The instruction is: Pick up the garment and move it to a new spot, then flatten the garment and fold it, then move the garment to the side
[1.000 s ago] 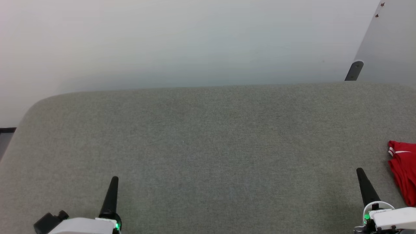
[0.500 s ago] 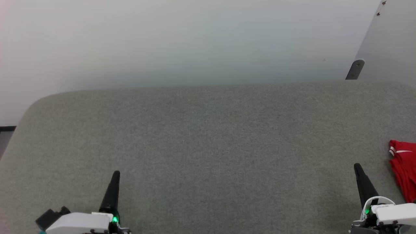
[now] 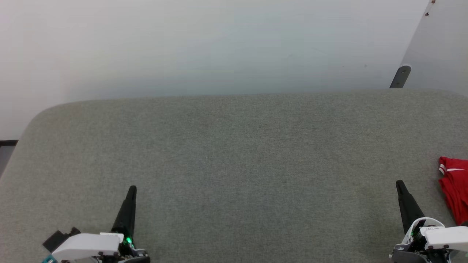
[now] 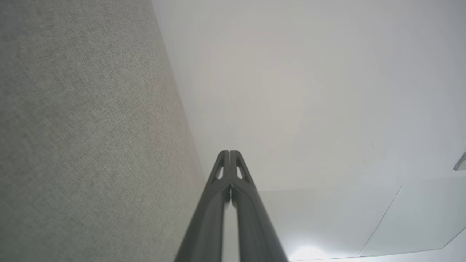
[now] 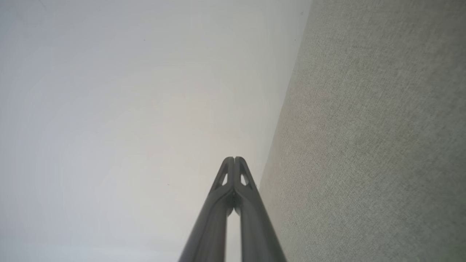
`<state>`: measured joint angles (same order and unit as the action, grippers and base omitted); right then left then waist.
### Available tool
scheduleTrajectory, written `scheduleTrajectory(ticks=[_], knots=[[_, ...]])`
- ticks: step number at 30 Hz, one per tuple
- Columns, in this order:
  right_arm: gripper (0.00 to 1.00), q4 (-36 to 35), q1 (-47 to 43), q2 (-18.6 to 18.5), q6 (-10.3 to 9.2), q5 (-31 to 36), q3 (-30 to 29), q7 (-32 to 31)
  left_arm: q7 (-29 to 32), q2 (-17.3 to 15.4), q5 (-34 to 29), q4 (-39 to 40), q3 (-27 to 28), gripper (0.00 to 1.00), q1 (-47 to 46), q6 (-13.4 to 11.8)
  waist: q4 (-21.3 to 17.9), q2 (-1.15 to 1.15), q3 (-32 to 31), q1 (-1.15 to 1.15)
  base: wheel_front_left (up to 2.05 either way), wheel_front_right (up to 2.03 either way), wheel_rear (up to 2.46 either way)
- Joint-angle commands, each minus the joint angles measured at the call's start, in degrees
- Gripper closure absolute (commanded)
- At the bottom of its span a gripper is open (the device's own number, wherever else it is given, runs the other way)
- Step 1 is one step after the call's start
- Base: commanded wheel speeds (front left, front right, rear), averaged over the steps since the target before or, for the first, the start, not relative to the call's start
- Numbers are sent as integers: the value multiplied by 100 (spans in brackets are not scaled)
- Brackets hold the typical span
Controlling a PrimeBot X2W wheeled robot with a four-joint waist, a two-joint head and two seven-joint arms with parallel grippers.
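Crept fwd over table [image 3: 234,146] w/ L gripper [image 3: 132,189] and R gripper [image 3: 399,183], both pinched together, empty. Clear of jersey [image 3: 455,186] at table's right edge.

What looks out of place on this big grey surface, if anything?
Only the red garment: it lies rumpled at the far right of the grey surface, cut off by the head view's edge, beside the shut right gripper. Nothing looks spilled or damaged.
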<state>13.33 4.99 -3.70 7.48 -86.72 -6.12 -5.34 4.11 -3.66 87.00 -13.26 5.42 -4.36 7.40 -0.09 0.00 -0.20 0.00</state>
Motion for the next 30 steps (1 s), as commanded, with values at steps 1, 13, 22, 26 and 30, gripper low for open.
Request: scheduleTrajectory(ticks=[1,13,22,26,30], knots=[[100,7,64,15,2,-122,-23,-24,26,1,118,-5,8,100,-72,14,1,0,3,0,0,0,0],[100,66,156,86,2,-498,-48,-120,163,13,543,-77,23,100,-195,15,7,0,31,0,0,0,0],[100,76,140,99,2,-572,-50,-138,186,22,616,-89,35,100,-216,16,9,0,38,0,0,0,0],[100,76,140,99,2,-572,-50,-138,193,26,609,-89,39,100,-217,16,9,0,38,0,0,0,0],[100,76,140,98,2,-572,-50,-138,198,29,603,-89,43,100,-217,16,9,0,38,0,0,0,0]])
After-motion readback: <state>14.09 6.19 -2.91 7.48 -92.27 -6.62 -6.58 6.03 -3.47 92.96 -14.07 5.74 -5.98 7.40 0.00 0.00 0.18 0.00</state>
